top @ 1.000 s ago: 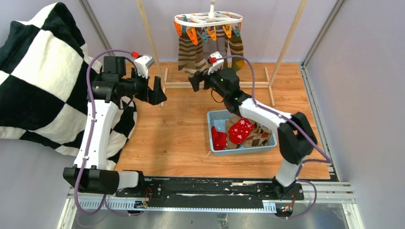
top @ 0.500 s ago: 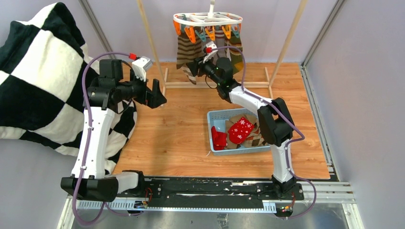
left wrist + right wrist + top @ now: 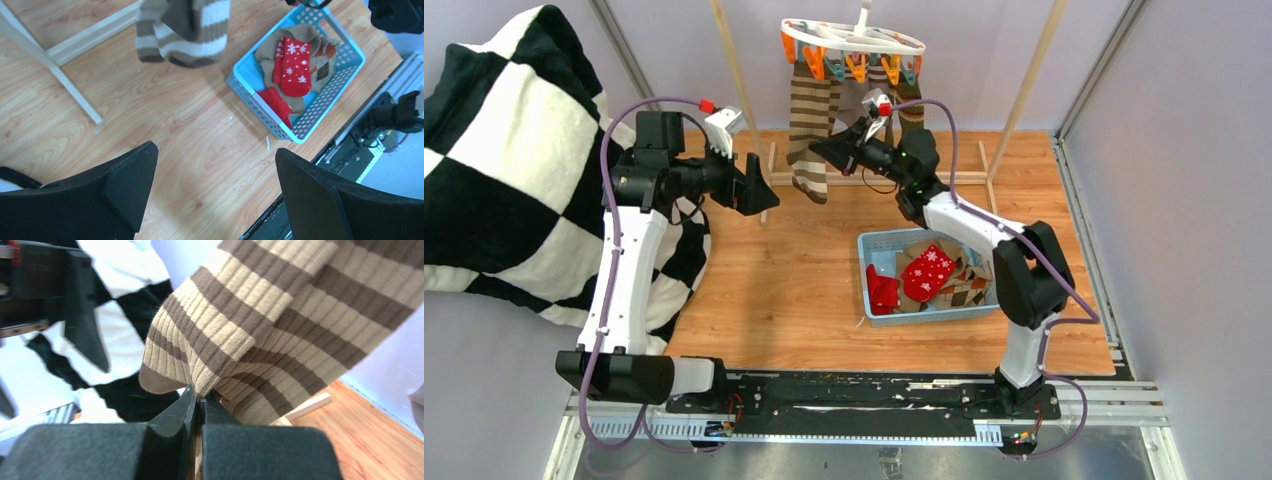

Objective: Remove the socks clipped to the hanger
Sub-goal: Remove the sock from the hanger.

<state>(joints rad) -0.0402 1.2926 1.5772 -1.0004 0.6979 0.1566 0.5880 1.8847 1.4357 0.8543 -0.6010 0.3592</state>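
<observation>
Right claw [image 3: 200, 399] closed since before, now clamped on brown-and-cream striped fabric sock [image 3: 260, 325] | left claw [image 3: 215, 160] apart | risk: thin pinch slips under pull, white plastic oval hanger [image 3: 854, 38] swings

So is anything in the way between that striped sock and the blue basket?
Nothing visible; bare floor lies between the striped sock and the blue basket. The right gripper pinches the sock, which hangs clipped to the hanger.
</observation>
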